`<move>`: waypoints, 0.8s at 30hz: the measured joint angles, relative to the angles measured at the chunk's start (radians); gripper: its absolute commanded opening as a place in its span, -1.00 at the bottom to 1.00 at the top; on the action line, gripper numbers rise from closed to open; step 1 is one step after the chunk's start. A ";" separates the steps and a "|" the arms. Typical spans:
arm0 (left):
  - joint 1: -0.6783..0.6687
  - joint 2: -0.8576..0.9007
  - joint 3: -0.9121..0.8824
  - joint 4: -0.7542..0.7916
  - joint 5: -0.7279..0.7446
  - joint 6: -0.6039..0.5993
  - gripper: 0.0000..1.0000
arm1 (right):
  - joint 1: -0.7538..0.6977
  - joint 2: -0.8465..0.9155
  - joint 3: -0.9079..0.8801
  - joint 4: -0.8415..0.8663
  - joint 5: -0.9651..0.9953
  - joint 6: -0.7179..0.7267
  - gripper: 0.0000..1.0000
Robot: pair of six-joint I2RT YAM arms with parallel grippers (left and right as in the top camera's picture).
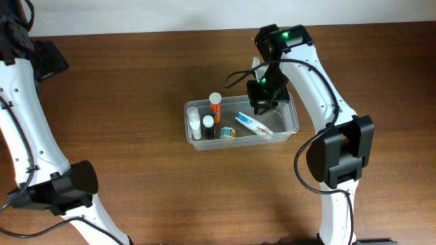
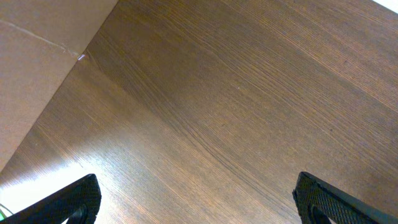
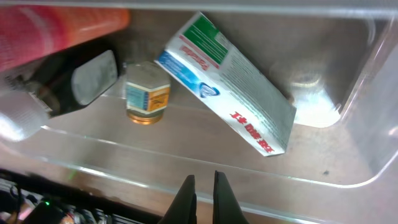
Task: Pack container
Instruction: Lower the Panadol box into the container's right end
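Right pincer [image 3: 204, 196] hovering closed and empty over the clear container [image 1: 289, 129], white-and-green box [image 3: 227, 84] lying inside, left pincer [image 2: 199, 202] gaping wide, empty, above the table [image 2: 236, 93].

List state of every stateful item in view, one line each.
container: upright, lidless, partly filled
medicine box: closed, lying slanted inside container
orange bottle: upright, white cap on
small jar: lying on its side, capped
left gripper: open, empty
right gripper: shut, empty, above container's rim

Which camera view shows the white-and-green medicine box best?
The right wrist view: the medicine box appears large, lying tilted in the container, its print visible. The overhead view shows it small. The left wrist view shows only the table.
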 measured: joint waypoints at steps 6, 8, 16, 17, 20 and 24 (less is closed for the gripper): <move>0.000 0.000 0.000 0.000 0.000 0.000 0.99 | 0.000 0.000 -0.091 0.029 0.000 0.080 -0.92; 0.000 0.000 0.000 0.000 0.000 0.000 0.99 | 0.000 0.000 -0.107 0.035 0.000 0.098 -0.92; 0.000 0.000 0.000 0.000 0.000 0.000 0.99 | 0.016 0.000 -0.116 0.056 0.031 0.143 -0.92; 0.000 0.000 0.000 0.000 0.000 0.000 0.99 | 0.025 0.000 -0.116 0.062 0.047 0.151 -0.92; 0.000 0.000 0.000 0.000 0.000 0.000 0.99 | 0.050 0.000 -0.116 0.080 0.069 0.169 -0.92; 0.000 0.000 0.000 0.000 0.000 0.000 1.00 | 0.087 0.000 -0.116 0.108 0.115 0.218 -0.92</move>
